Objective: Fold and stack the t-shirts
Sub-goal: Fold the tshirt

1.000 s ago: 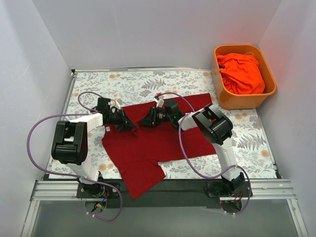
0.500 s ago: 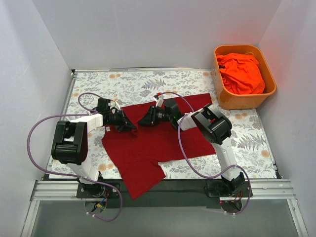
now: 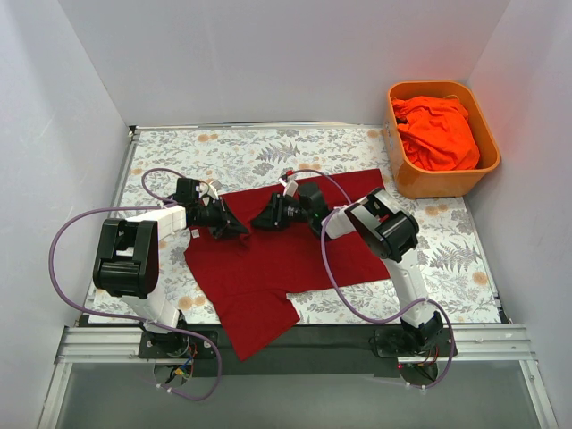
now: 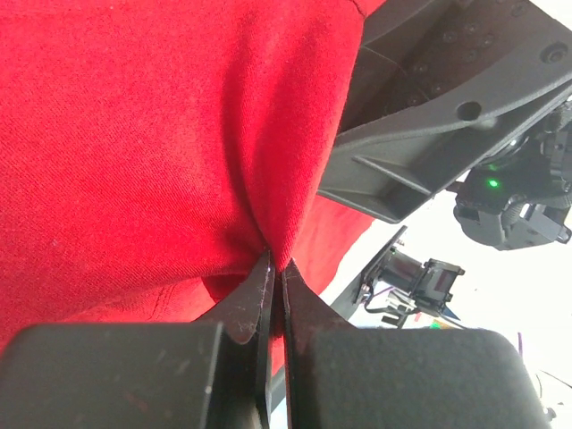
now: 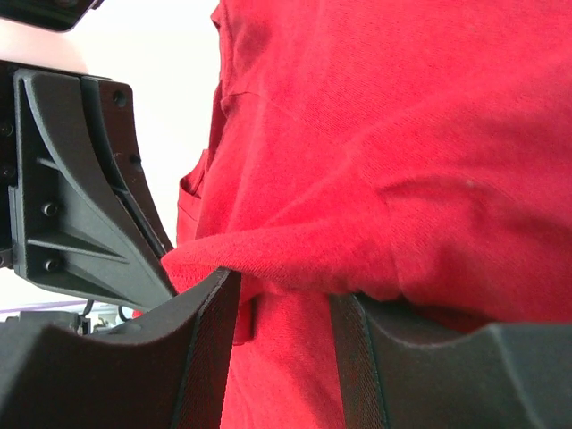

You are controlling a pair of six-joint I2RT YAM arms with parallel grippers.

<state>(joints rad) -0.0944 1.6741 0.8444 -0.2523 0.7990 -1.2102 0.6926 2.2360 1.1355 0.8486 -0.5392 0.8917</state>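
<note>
The dark crimson t-shirt (image 3: 286,259) lies spread on the patterned table, one part hanging toward the near edge. My left gripper (image 3: 234,225) is at its upper left edge. In the left wrist view it (image 4: 276,264) is shut, pinching a ridge of the crimson cloth (image 4: 134,134). My right gripper (image 3: 260,220) faces it from the right, close by. In the right wrist view it (image 5: 284,299) is open, with a fold of the crimson cloth (image 5: 402,134) lying across the gap between its fingers. The bright orange-red t-shirt (image 3: 438,132) lies crumpled in the tub.
The rigid orange tub (image 3: 442,185) stands at the back right corner of the table. White walls close in the left, back and right sides. Purple cables loop beside both arms. The metal rail with the arm bases runs along the near edge.
The right gripper has shifted very slightly beside the left one. The shirt's outline and the left gripper look the same.
</note>
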